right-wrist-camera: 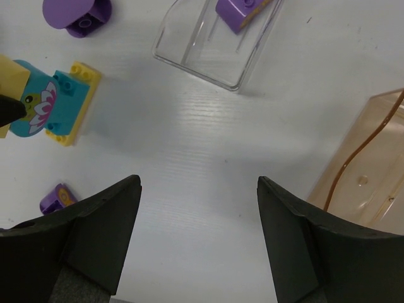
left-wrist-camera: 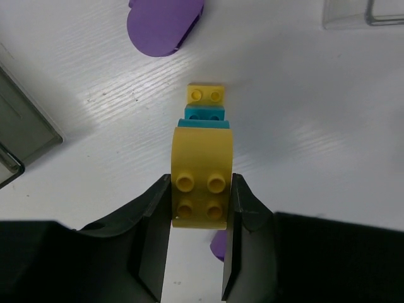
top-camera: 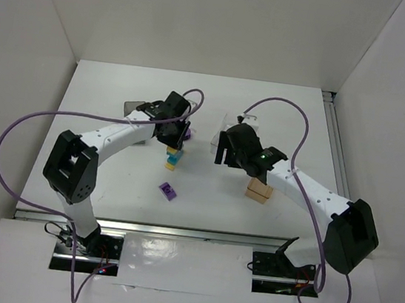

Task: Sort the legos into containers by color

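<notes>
Left gripper: the fingers are pinched on the yellow arched brick, one pad against each side face, studs facing the wrist camera. The jaws close only as far as the brick's width.

This brick sits at the top of a short stack in the left wrist view. Touching it is the teal brick, and below that the small yellow plate. I cannot tell whether the three are pressed together or merely abut. In the right wrist view the teal brick shows a printed flower face.

Right gripper: the fingers are spread wide with nothing between them, above bare table.

Other bricks:
- The rounded purple brick lies on the table just beyond the stack.
- The small purple brick lies alone, nearer the arm bases.
- A third purple brick lies inside the clear bin.

Containers:
- The clear bin stands beyond the right gripper.
- The amber bin stands to its right; its rim shows as a thin brown line.
- The dark grey bin stands left of the left gripper; I cannot see its contents.
</notes>
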### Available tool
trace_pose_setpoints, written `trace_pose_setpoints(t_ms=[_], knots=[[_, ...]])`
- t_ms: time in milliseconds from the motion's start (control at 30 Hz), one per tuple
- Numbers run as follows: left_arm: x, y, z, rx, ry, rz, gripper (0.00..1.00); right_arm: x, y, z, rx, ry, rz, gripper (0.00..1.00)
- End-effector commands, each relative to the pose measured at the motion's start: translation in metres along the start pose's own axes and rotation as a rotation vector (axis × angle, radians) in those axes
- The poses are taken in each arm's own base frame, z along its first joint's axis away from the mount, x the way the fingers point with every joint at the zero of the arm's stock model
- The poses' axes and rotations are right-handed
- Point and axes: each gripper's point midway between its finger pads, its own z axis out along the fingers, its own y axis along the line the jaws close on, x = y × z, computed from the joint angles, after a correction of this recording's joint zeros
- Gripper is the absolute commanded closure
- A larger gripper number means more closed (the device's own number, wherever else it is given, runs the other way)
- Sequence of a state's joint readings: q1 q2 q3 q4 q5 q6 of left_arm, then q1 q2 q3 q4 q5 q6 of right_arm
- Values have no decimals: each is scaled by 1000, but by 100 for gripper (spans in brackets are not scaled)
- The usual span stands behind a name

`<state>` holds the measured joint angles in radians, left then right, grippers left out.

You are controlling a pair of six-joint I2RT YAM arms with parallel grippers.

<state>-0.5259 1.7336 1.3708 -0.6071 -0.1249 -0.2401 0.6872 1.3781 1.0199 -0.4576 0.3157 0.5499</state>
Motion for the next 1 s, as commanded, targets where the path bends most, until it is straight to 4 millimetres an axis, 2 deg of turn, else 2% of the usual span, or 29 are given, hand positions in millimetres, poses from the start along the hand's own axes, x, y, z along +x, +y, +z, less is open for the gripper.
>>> trace_pose_setpoints(t_ms=[0, 33, 67, 100, 133, 167, 200, 233, 267, 333, 367, 400, 433, 467, 533, 567, 667, 800, 933, 967], knots=[[-22, -7, -17, 83, -25, -32, 92, -11, 8, -6, -72, -19, 18, 19], [-33, 1, -26, 111, -50, -55, 100, -13, 12, -8, -111, -21, 20, 19], [-37, 1, -34, 157, -57, -73, 100, -8, 23, -16, -210, 0, 21, 19], [-42, -14, -53, 297, -81, -64, 100, -21, 27, -18, -277, -41, 30, 19], [-47, -16, -63, 366, -103, -79, 100, -25, 33, -24, -344, -50, 32, 19], [-59, -6, -75, 420, -151, -96, 100, -21, 44, -38, -464, -29, 32, 17], [-63, -22, -95, 585, -173, -90, 100, -28, 42, -41, -506, -49, 40, 15], [-65, -23, -103, 649, -197, -85, 100, -38, 48, -48, -570, -85, 39, 11], [-66, -14, -110, 687, -221, -112, 100, -41, 51, -54, -616, -93, 47, 9], [-74, -21, -132, 857, -276, -117, 100, -44, 54, -67, -708, -91, 68, 5], [-69, -13, -130, 902, -274, -161, 100, -49, 56, -73, -743, -114, 71, 2], [-70, -13, -137, 956, -296, -164, 100, -48, 57, -75, -773, -101, 79, 1], [-77, -17, -152, 1053, -340, -155, 100, -55, 57, -78, -794, -110, 110, 1], [-77, -16, -155, 1094, -348, -158, 100, -58, 60, -79, -829, -104, 123, 1], [-68, -18, -154, 1169, -338, -170, 100, -48, 70, -84, -935, -38, 177, 1], [-72, -18, -155, 1174, -353, -170, 100, -60, 76, -92, -979, -86, 171, 1], [-69, -20, -153, 1197, -340, -200, 100, -61, 86, -92, -1003, -91, 176, 1], [-70, -21, -158, 1209, -370, -174, 100, -62, 95, -81, -1002, -70, 175, 1], [-67, -25, -157, 1226, -366, -165, 100, -51, 101, -56, -1027, 1, 170, 1], [-66, -25, -157, 1228, -361, -173, 100, -51, 107, -58, -1045, 6, 183, 1]])
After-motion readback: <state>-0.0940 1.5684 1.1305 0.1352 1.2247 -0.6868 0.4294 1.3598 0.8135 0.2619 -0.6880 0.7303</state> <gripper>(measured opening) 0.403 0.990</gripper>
